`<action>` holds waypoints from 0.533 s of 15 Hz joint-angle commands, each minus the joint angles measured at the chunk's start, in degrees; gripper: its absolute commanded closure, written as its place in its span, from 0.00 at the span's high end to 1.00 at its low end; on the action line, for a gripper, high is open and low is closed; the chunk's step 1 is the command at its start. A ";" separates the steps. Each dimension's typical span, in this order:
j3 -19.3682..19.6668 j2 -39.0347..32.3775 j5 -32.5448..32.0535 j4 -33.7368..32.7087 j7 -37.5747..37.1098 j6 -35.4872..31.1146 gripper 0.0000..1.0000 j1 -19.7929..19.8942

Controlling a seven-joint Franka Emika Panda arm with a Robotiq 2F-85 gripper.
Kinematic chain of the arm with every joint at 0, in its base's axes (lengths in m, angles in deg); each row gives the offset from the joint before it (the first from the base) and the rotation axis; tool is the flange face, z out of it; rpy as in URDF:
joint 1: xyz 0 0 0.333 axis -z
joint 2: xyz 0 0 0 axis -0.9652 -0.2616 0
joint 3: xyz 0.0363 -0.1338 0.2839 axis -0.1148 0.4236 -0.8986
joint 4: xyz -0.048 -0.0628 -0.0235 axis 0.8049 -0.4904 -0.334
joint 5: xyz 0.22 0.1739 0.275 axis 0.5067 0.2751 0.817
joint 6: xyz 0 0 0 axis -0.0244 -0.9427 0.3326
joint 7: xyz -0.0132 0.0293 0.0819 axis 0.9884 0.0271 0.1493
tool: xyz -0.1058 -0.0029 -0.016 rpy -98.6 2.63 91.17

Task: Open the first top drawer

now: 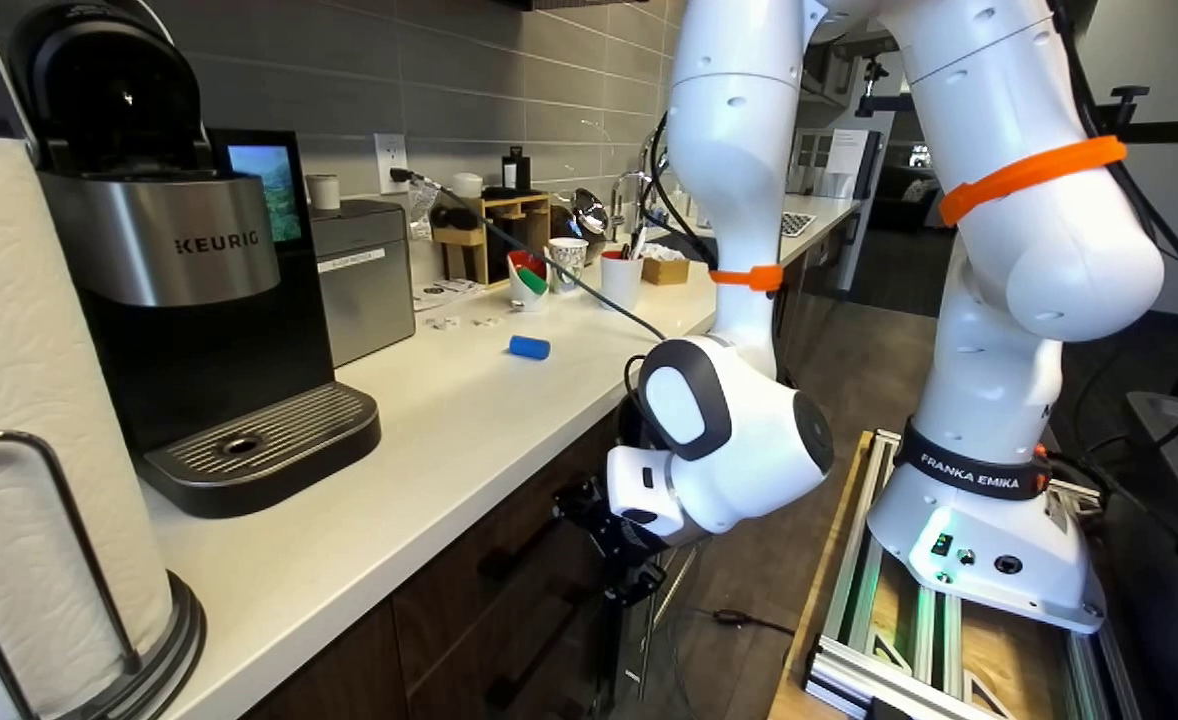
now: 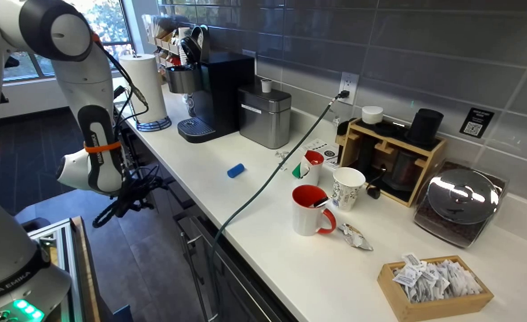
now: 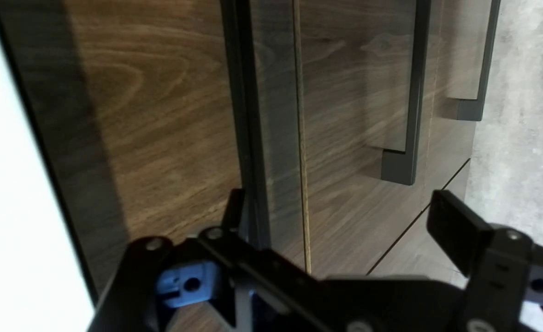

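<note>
The first top drawer (image 3: 161,106), a dark brown wood-grain panel, lies right below the white counter edge in the wrist view and appears closed. Its black bar handle (image 3: 246,106) runs lengthwise across the panel. My gripper (image 3: 338,205) is open, its fingers wide apart on either side of the handle's end. One finger (image 3: 234,214) overlaps the handle's counter side, very close to it; contact cannot be made out. Far off on the opposite side stands the second finger (image 3: 456,230), over the lower fronts. In an exterior view the gripper (image 1: 589,550) faces the drawer fronts below the counter.
Lower fronts carry similar black handles (image 3: 414,101). The white countertop (image 1: 429,440) overhangs the drawers and holds a Keurig machine (image 1: 179,250), a paper towel roll (image 1: 29,430) and a blue cylinder (image 1: 529,347). A dark cable (image 2: 263,188) drapes over the counter edge.
</note>
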State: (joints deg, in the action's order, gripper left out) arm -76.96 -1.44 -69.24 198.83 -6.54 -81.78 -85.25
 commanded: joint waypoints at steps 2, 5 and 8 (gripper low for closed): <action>-2.14 3.50 0.40 2.37 -3.62 4.69 1.00 -1.20; -2.55 2.15 0.44 1.10 -2.40 5.82 1.00 -2.66; -2.65 1.35 0.36 0.53 -1.83 5.96 1.00 -3.65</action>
State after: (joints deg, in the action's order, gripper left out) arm -79.51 0.80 -69.18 199.55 -8.25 -77.40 -87.44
